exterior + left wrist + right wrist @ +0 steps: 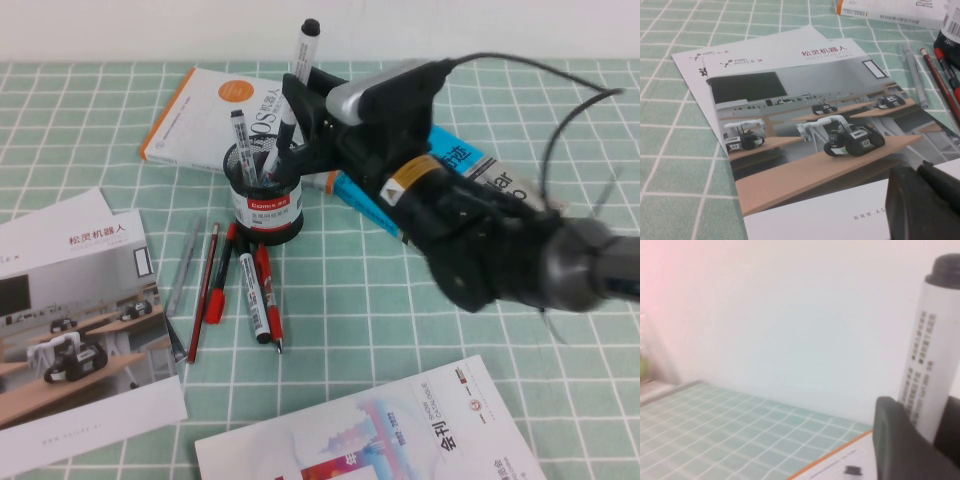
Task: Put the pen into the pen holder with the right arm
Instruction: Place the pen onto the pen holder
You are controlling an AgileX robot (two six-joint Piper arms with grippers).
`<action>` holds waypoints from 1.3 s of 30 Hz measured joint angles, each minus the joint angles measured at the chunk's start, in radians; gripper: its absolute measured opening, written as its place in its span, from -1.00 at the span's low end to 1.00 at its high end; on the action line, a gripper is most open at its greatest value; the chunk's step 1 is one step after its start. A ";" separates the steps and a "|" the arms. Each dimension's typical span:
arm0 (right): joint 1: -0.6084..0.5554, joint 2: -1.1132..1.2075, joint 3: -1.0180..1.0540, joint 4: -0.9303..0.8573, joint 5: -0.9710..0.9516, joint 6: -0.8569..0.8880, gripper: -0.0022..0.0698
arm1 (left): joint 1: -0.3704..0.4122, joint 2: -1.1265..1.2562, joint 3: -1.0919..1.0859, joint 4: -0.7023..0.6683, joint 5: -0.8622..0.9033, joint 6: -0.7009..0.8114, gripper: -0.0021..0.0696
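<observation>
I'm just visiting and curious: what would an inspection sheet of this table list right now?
Surface: green checked cloth.
Job's things: pen held upright, tip entering the pen holder, which already has another marker.
Clutter: loose pens, books, brochures.
Grippers: right gripper shut on the pen above the holder; left gripper low over the brochures, shut and empty.
Cables: black cable looping off the right arm.
Surroundings: plain white wall.

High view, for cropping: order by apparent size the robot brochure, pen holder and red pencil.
1. Robot brochure, nearer the camera, so it looks larger.
2. Pen holder.
3. Red pencil, long but thinnest.
</observation>
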 joint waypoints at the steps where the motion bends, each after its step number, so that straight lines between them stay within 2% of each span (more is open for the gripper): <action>1: 0.000 0.028 -0.023 0.015 -0.006 -0.003 -0.59 | 0.000 0.000 0.000 0.000 0.000 0.000 -0.96; 11: 0.000 0.222 -0.244 0.027 0.092 -0.010 -0.59 | 0.000 0.000 0.000 0.000 0.000 0.000 -0.96; 20: 0.000 0.261 -0.267 0.027 0.205 -0.012 -0.59 | 0.000 0.000 0.000 0.000 0.000 0.000 -0.96; 30: 0.000 0.261 -0.267 0.015 0.235 -0.012 -0.58 | 0.000 0.000 0.000 0.000 0.000 0.000 -0.96; 32: 0.000 0.261 -0.267 0.013 0.249 -0.012 -0.48 | 0.000 0.000 0.000 0.000 0.000 0.000 -0.96; 39: 0.000 0.216 -0.267 0.009 0.337 -0.012 0.12 | 0.000 0.000 0.000 0.000 0.000 0.000 -0.96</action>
